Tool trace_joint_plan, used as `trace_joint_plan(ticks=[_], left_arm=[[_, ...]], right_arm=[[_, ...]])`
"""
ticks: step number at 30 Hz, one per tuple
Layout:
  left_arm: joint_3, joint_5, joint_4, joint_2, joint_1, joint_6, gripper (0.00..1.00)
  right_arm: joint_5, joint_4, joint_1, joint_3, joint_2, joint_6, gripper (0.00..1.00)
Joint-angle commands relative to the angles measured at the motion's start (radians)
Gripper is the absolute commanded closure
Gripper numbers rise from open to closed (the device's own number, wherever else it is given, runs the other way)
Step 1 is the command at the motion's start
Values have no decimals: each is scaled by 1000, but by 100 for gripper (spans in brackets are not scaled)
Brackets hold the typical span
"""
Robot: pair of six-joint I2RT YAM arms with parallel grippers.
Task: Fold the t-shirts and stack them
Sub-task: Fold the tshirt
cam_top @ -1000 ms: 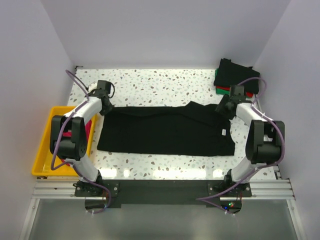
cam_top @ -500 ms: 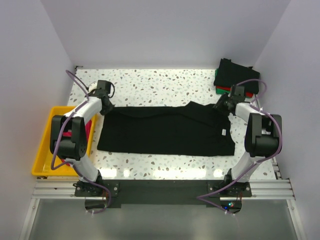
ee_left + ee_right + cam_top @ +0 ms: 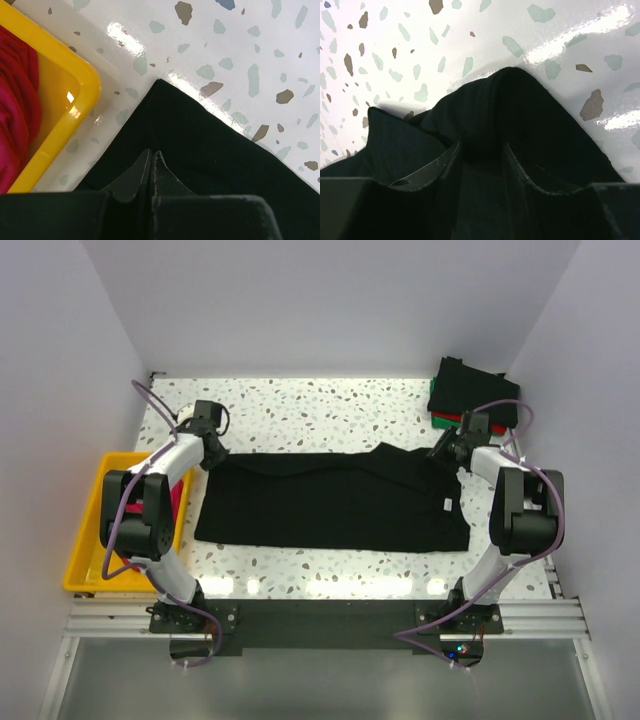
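Black t-shirt (image 3: 335, 502), yellow tray (image 3: 88, 540), white speckled table (image 3: 320, 415).

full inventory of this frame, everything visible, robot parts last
black t-shirt: 1, black with a small white neck tag, spread flat across mid-table
folded shirt stack: 1 pile, black on top with red and green edges below, far right corner
yellow tray: 1, yellow, left edge of table
magenta shirt: 1, magenta-pink, bunched inside the tray
table: 1, white speckled
left gripper: 1, black, shut on the black t-shirt at its far left corner
right gripper: 1, black, jaws around a raised fold of the black t-shirt at its far right edge
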Motion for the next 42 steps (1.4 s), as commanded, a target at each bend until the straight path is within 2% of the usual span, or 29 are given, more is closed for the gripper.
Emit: trace_joint_plan(ticks=[1, 4, 27, 32, 38, 42], left_arm=[[4, 7, 32, -3, 11, -5, 100], [2, 7, 32, -6, 11, -3, 100], [4, 12, 32, 11, 11, -3, 100], [2, 12, 33, 6, 11, -3, 100], [-4, 13, 36, 5, 11, -8, 100], [-7, 13, 38, 3, 11, -9, 100]], right_arm=[[-15, -4, 1, -10, -53, -10, 58], [-18, -18, 0, -10, -52, -13, 54], [-5, -73, 33, -50, -104, -24, 56], [0, -87, 34, -42, -110, -18, 85], [-5, -120, 34, -22, -135, -33, 96], [-8, -123, 34, -25, -145, -36, 98]])
